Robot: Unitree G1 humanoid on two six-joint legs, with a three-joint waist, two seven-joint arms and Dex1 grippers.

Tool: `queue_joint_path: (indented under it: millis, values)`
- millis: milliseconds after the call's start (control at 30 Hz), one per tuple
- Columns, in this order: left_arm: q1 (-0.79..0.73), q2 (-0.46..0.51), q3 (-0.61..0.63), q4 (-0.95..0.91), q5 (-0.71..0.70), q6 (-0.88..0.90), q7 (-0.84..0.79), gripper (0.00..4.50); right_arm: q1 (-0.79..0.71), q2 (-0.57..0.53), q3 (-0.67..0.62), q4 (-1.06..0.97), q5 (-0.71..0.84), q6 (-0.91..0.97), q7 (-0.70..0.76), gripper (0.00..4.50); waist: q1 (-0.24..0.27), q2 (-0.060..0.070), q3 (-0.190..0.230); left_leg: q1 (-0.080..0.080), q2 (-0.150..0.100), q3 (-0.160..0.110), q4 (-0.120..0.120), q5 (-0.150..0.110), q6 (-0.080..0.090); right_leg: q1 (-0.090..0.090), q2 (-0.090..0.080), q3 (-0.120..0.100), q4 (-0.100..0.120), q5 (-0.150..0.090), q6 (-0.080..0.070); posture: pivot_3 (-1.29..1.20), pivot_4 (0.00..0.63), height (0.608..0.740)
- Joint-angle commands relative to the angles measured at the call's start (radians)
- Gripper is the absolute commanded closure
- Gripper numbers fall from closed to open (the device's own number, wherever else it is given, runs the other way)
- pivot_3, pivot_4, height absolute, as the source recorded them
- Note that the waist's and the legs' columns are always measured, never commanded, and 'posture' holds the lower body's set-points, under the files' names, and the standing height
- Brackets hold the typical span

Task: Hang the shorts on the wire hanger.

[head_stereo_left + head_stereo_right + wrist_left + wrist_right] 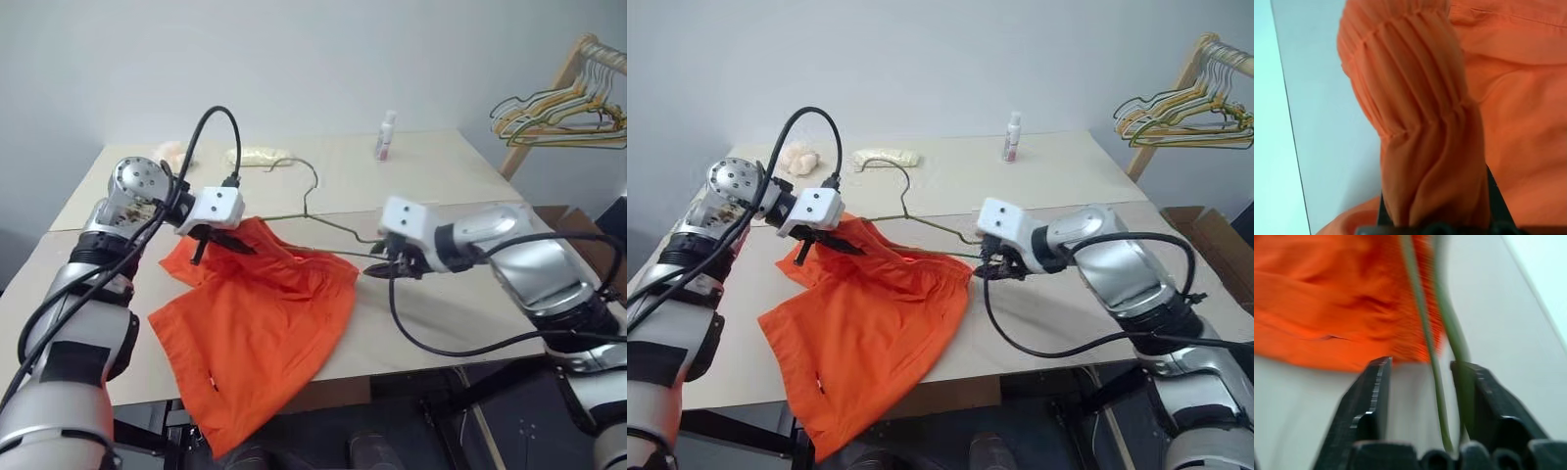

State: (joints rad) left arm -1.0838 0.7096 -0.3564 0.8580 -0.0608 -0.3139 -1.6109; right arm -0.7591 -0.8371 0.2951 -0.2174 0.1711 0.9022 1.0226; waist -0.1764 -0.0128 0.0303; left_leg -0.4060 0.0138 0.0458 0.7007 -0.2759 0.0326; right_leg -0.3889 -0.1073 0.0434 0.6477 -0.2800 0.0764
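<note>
The bright orange shorts [257,323] lie on the table [441,176], with one leg hanging over the front edge. My left gripper [217,243] is shut on the gathered waistband [1420,122] at the shorts' far left corner and lifts it slightly. The wire hanger [338,227] lies across the top of the shorts, its hook [312,186] pointing away from me. At the hanger's right corner my right gripper [377,266] stands open. Two wires of the hanger [1422,333] run between its fingers [1374,387], just beside the edge of the shorts [1327,308].
A small bottle [386,134], a cream cloth [257,155] and a peach bundle [171,152] sit along the table's far side. A wooden rack with a bunch of coloured hangers [558,113] stands at the back right. A cardboard box [1215,235] sits to the table's right.
</note>
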Motion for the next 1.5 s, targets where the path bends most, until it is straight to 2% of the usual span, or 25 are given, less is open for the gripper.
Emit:
queue_joint_path:
  millis: [33,100,233,300,400,567,767,867,1100,1267,1500]
  values:
    - [0.02,0.022,0.058,-0.055,-0.042,0.056,-0.004,4.45,0.054,-0.076,-0.181,0.003,0.033,0.022,-0.026,0.88,0.003,0.0,0.0,0.0,0.0,0.0,0.0,0.0,0.0,0.0,0.0,0.0,0.0,0.0,0.0,-0.17,0.0,0.74]
    - [0.041,0.024,0.081,-0.082,-0.052,0.087,-0.003,4.45,0.121,-0.112,-0.253,-0.001,0.054,0.038,-0.031,0.19,0.006,0.0,0.0,0.0,0.0,0.0,0.0,0.0,0.0,0.0,0.0,0.0,0.0,0.0,0.0,-0.17,0.0,0.74]
    - [0.07,0.021,0.113,-0.12,-0.049,0.127,0.007,4.45,0.289,-0.135,-0.365,-0.053,0.126,0.06,-0.019,0.09,0.005,-0.001,0.0,0.001,0.0,0.0,0.0,0.0,0.0,0.001,0.0,0.0,0.0,0.0,0.0,-0.17,0.0,0.74]
    - [0.078,0.021,0.125,-0.13,-0.047,0.138,0.01,4.45,0.377,-0.085,-0.408,-0.099,0.181,0.084,-0.034,0.09,0.003,-0.001,-0.001,0.001,0.0,0.0,0.0,0.0,0.0,0.001,0.0,0.0,0.0,0.0,0.0,-0.17,0.0,0.74]
    - [0.087,0.016,0.14,-0.143,-0.042,0.153,0.016,4.45,0.434,0.076,-0.411,-0.148,0.244,0.14,-0.131,0.09,-0.008,-0.001,-0.002,0.002,0.001,0.0,0.0,0.0,0.0,0.001,0.001,0.001,0.001,0.0,0.0,-0.17,0.0,0.74]
    - [0.098,0.013,0.152,-0.161,-0.039,0.166,0.015,4.45,0.431,0.332,-0.362,-0.148,0.302,0.191,-0.276,0.09,-0.005,-0.001,-0.002,0.003,0.001,-0.001,0.0,0.0,0.0,0.002,0.001,0.002,0.002,0.0,0.0,-0.16,0.0,0.74]
    - [0.104,0.016,0.159,-0.172,-0.036,0.178,0.009,4.45,0.365,0.46,-0.241,-0.062,0.288,0.247,-0.365,0.09,-0.002,-0.001,-0.002,0.001,0.0,-0.001,0.001,0.0,0.0,0.001,0.001,0.001,0.002,0.0,0.0,-0.15,0.0,0.74]
    - [0.106,0.017,0.161,-0.179,-0.035,0.183,0.009,4.45,0.351,0.49,-0.239,-0.025,0.297,0.237,-0.386,0.65,0.0,-0.001,-0.002,0.002,0.0,-0.002,0.001,0.0,0.0,0.001,0.001,0.0,0.002,0.0,0.0,-0.15,0.0,0.74]
    - [0.129,0.022,0.172,-0.21,-0.041,0.196,0.005,4.45,0.35,0.497,-0.263,0.009,0.3,0.221,-0.427,3.0,-0.003,-0.001,-0.002,0.002,0.0,-0.002,0.001,0.0,0.0,0.001,0.001,0.0,0.002,0.0,0.0,-0.15,0.0,0.74]
    - [0.178,0.044,0.173,-0.265,-0.095,0.242,-0.002,4.45,0.352,0.479,-0.302,0.0,0.302,0.204,-0.446,4.43,-0.004,-0.001,-0.002,0.002,0.0,-0.002,0.001,0.0,0.0,0.001,0.001,0.001,0.002,0.0,0.0,-0.16,0.002,0.74]
    - [0.238,0.128,0.131,-0.295,-0.096,0.223,-0.004,4.45,0.361,0.348,-0.341,0.005,0.304,0.146,-0.369,4.47,-0.003,-0.001,-0.002,0.002,0.0,-0.002,0.001,0.0,0.0,0.001,0.001,0.001,0.002,0.0,0.0,-0.16,0.003,0.74]
